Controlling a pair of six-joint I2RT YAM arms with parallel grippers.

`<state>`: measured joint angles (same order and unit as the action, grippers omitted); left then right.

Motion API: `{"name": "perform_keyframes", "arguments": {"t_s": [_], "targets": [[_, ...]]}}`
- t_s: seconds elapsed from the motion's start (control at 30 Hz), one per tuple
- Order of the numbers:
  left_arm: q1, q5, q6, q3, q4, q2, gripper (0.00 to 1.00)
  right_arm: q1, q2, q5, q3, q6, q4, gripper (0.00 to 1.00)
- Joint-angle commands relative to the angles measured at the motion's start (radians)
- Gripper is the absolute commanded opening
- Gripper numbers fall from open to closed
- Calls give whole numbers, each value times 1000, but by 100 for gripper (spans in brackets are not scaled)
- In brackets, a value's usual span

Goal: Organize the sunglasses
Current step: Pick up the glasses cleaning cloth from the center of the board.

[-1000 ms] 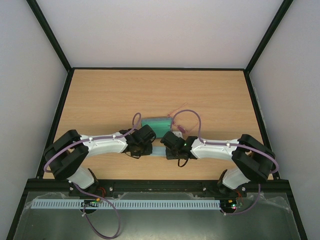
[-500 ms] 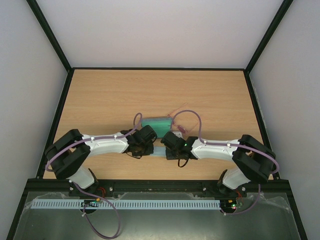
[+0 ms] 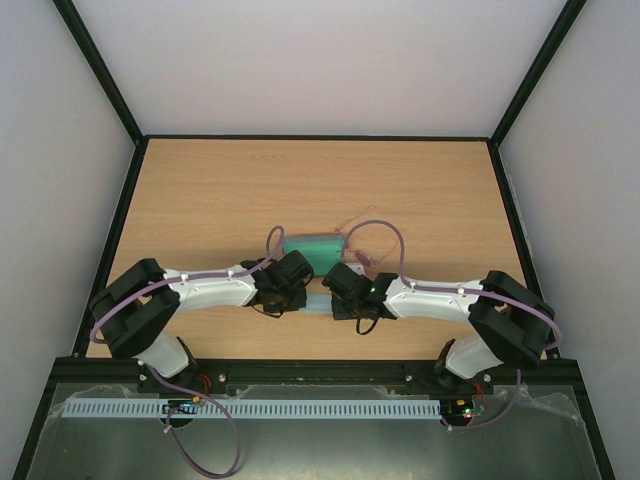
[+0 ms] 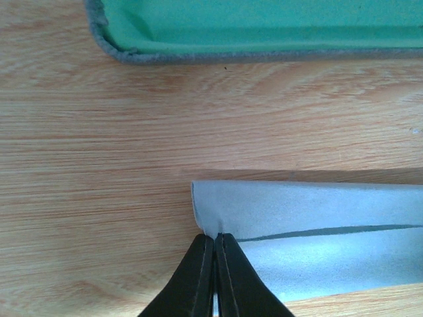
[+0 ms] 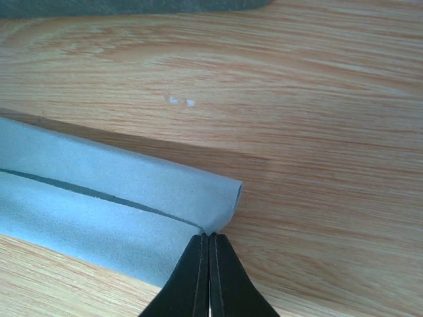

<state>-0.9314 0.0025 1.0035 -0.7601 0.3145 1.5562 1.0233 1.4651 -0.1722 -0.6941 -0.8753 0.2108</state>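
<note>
Centrally, the left gripper [image 4: 213,238] and right gripper [image 5: 209,238] each pinch closed on one end of the folded cloth [image 4: 317,211], below the case [image 3: 312,244].

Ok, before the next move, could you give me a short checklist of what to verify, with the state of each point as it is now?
1. The left hand is shut on a corner of the cloth: ok.
2. The right hand is shut on the other corner: ok.
3. The cloth is folded double and lies flat on the table: ok.
4. The case is open, with bare table between it and the cloth: ok.
5. The case is empty inside: cannot tell, only part of it shows.
6. The sunglasses are in the case: not ok, they lie beside its far right end.
</note>
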Motion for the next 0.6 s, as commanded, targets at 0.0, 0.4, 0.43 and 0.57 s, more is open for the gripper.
{"name": "perform_keyframes", "arguments": {"t_s": [0.0, 0.4, 0.43, 0.57], "targets": [[1, -28, -1, -25, 45, -41, 2, 2, -18, -12, -32, 4, 69, 1], [31, -51, -24, -64, 83, -105, 2, 1, -3, -36, -111, 21, 114, 1], [35, -54, -25, -69, 87, -110, 2, 1, 1, -38, -120, 24, 117, 1], [54, -58, -37, -80, 98, -126, 2, 0, 16, -48, -158, 37, 134, 2]]}}
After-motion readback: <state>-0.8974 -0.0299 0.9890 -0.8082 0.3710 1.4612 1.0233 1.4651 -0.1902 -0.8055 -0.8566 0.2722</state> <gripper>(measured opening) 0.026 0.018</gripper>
